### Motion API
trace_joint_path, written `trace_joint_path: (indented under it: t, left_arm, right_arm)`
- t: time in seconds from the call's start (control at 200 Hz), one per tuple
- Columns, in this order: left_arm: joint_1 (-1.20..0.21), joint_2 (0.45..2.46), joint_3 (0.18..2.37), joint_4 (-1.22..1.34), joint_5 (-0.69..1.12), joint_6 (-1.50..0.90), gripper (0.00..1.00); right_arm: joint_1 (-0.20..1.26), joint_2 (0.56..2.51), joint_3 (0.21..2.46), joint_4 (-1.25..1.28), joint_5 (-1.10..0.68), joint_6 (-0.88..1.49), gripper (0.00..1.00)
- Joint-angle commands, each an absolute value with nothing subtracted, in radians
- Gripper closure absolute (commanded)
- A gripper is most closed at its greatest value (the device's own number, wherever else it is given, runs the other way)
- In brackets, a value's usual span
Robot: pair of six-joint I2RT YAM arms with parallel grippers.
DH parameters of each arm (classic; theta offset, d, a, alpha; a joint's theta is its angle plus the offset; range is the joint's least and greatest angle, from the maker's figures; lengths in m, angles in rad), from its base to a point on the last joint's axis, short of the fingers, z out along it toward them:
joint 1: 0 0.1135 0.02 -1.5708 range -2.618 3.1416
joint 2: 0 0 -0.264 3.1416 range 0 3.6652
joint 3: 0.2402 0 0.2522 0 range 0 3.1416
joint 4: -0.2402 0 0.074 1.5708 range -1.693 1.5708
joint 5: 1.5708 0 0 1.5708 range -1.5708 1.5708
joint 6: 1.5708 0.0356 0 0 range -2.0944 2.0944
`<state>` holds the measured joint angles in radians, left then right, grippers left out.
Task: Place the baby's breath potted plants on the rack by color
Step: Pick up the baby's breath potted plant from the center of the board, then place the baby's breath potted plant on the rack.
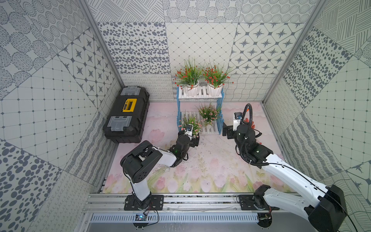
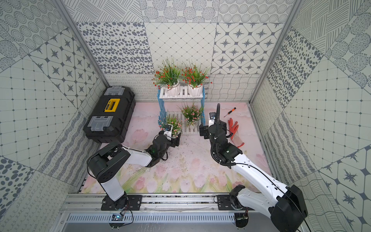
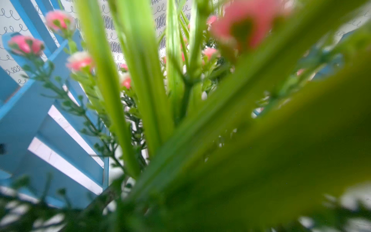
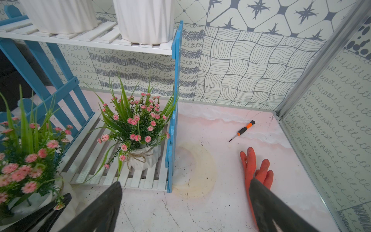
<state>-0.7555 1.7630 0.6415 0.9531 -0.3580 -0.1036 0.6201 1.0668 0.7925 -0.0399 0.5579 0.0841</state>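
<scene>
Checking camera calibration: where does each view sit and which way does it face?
Top views: high at the front, looking down and back; left arm and right arm show.
Left wrist: buried in a pink-flowered green plant beside the blue-framed, white-slatted rack; no robot parts.
Right wrist: low, facing that rack; right gripper shows, jaws open.
Shared: the orange glove shows in a top view and the right wrist view.

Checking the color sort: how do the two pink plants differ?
The left pink plant is in the left gripper at the rack's front corner; the right pink plant stands free on the lower shelf. The left pink plant sits farther forward, the right pink plant deeper in. Both: pink flowers, white pots.
</scene>
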Motion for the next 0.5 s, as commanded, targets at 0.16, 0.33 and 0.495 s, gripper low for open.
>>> trace_joint_path:
  t: [0.16, 0.33, 0.495]
  left_arm:
    - [-0.732, 1.798, 0.783, 0.981, -0.358, -0.053, 0.4]
    - [-0.704, 1.835, 0.872, 0.94, -0.356, -0.06, 0.4]
    - [-0.672, 1.897, 0.947, 0.925, -0.345, -0.076, 0.4]
  right_arm:
    - [0.615, 1.072, 0.782, 0.017, 0.557, 0.092, 0.02]
    - [0.613, 1.076, 0.78, 0.027, 0.556, 0.081, 0.02]
    - [0.613, 1.076, 0.779, 0.031, 0.558, 0.074, 0.02]
